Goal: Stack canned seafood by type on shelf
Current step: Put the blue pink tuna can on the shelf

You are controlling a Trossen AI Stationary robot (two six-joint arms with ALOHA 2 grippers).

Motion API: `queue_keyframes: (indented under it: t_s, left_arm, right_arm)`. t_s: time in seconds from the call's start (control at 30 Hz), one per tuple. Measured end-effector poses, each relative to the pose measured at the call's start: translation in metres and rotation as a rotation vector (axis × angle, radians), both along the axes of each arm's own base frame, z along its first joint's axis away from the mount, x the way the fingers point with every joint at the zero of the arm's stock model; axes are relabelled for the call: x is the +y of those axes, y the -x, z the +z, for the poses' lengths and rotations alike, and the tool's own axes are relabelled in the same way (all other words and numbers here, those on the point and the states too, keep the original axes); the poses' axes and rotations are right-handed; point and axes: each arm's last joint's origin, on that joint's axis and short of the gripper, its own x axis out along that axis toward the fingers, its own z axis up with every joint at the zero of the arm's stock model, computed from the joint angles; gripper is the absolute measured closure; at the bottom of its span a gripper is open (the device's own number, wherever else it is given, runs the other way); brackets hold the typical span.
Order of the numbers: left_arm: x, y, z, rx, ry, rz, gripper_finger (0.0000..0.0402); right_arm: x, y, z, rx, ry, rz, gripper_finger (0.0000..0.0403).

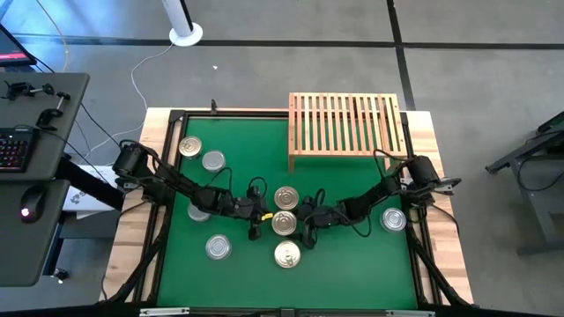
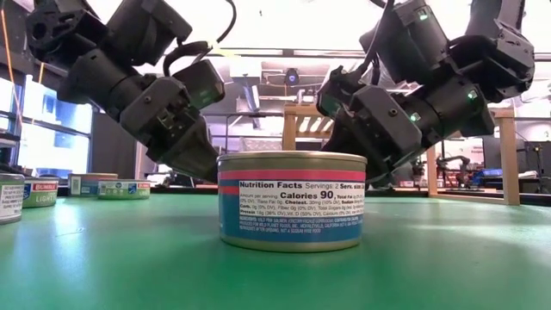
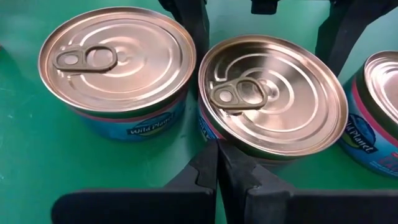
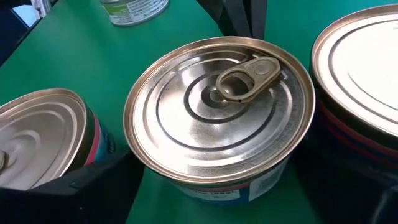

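Three gold-lidded tins of canned seafood stand in a row at mid-table: far [image 1: 285, 197], middle [image 1: 284, 223] and near [image 1: 287, 254]. My left gripper [image 1: 258, 221] is shut at the middle tin's [image 3: 273, 99] left side. My right gripper [image 1: 308, 220] is open, with one finger [image 3: 193, 25] between the far and middle tins and the other finger [image 3: 339, 31] on the middle tin's [image 4: 217, 118] opposite side. The slatted wooden shelf [image 1: 344, 123] stands at the far right with nothing on it. My left gripper's shut fingertips [image 3: 217, 165] are at the middle tin's upper edge, slanting down from the table's left. The tin stands upright on the table. My right gripper straddles the same tin from the right; whether its fingers [image 4: 93, 186] touch the wall I cannot tell.
Other tins stand around: two at the far left [image 1: 189, 146] [image 1: 212, 161], one partly under the left arm [image 1: 199, 211], one near left [image 1: 218, 247], one at the right [image 1: 393, 219]. The near tin [image 2: 291, 200] fills the low view's middle.
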Motion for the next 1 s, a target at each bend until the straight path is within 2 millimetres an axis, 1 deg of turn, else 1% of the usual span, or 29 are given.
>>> queue_keyframes:
  t_s: [0.23, 0.43, 0.57, 0.87, 1.0]
  left_arm:
    - [0.0, 0.0, 0.0, 0.003, 0.002, 0.002, 0.0402]
    - [0.0, 0.0, -0.001, 0.004, 0.004, -0.002, 0.0402]
    - [-0.001, 0.001, -0.001, 0.004, 0.01, -0.007, 0.0402]
    - [-0.002, 0.0, 0.0, -0.006, 0.038, -0.009, 0.0402]
    - [-0.003, 0.0, 0.0, -0.02, 0.038, -0.006, 0.0402]
  right_arm:
    - [0.004, 0.001, 0.0, -0.005, 0.03, -0.021, 0.0003]
    - [0.02, 0.007, 0.003, -0.032, 0.153, -0.056, 0.0003]
    - [0.027, 0.009, 0.006, -0.063, 0.167, -0.079, 0.0004]
    - [0.021, 0.004, 0.01, -0.12, 0.18, -0.071, 0.0004]
    - [0.019, 0.003, 0.005, -0.116, 0.182, -0.063, 0.0004]
